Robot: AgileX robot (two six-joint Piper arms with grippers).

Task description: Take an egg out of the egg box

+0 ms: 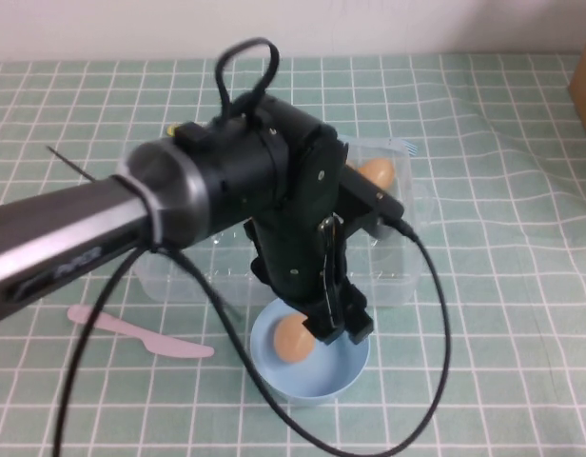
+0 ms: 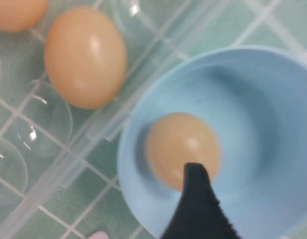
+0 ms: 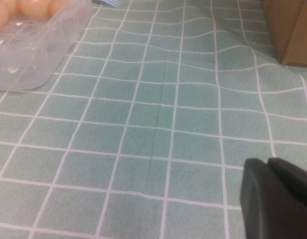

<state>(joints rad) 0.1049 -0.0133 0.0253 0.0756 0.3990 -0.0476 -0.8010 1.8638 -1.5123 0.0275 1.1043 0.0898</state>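
My left gripper (image 1: 337, 319) hangs over the blue bowl (image 1: 345, 371), fingers parted and empty, with the egg (image 1: 293, 340) resting inside beside the egg box (image 1: 407, 276); lifting carelessly, a fingertip could clip and crack it, while my right gripper (image 3: 278, 199), seemingly closed, idles well apart.

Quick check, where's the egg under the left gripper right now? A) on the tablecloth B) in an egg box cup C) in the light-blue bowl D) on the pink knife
C: the egg lies inside the light-blue bowl, beside the egg box, with the left gripper above it; the right gripper is apart, over the tablecloth.
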